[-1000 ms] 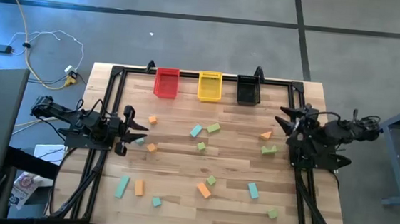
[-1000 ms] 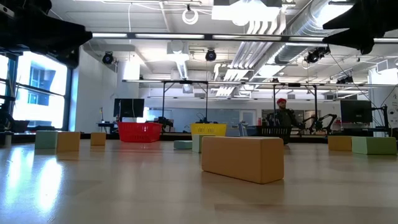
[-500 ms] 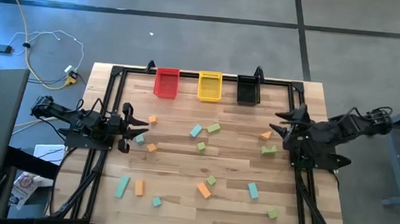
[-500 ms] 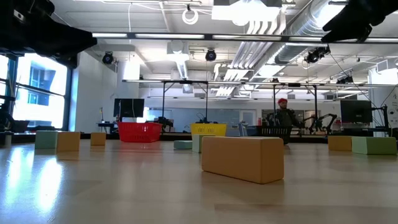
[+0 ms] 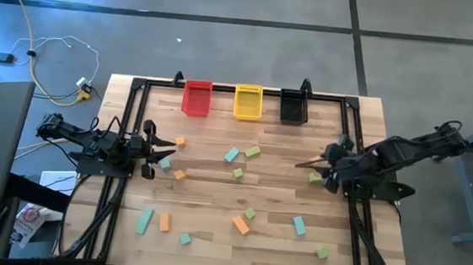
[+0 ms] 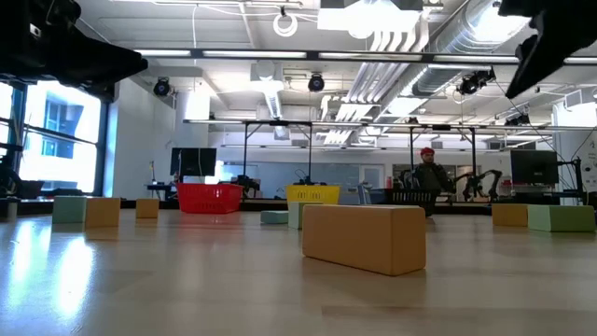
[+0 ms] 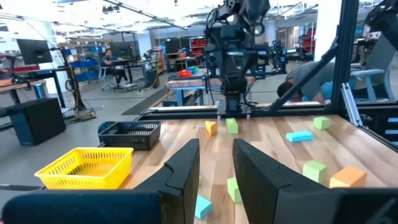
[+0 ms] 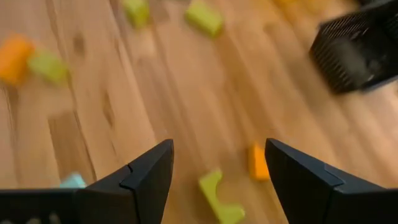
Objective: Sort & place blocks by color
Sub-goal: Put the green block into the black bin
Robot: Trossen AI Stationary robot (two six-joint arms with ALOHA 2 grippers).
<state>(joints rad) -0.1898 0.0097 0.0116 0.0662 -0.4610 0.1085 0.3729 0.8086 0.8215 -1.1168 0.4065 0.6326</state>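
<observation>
- Orange blocks (image 5: 241, 225): five. Four show from above; the fifth (image 8: 258, 162) shows in both wrist views.
- Teal blocks (image 5: 232, 155): five, one of them a longer bar (image 5: 144, 220) near the tabletop's (image 5: 215, 190) left front corner.
- Light green blocks (image 5: 253, 152): five, one (image 5: 322, 252) by the right front corner.
- Blocks in all: fifteen.
- Bins along the far edge: three, namely one red bin (image 5: 197, 97), one yellow bin (image 5: 248, 101) and one black bin (image 5: 293, 106).
- Arms: two, each with one hand: the left hand (image 5: 166, 151) and the right hand (image 5: 308, 164).
- People in the room behind: one person (image 6: 427, 173) in the low view.
</observation>
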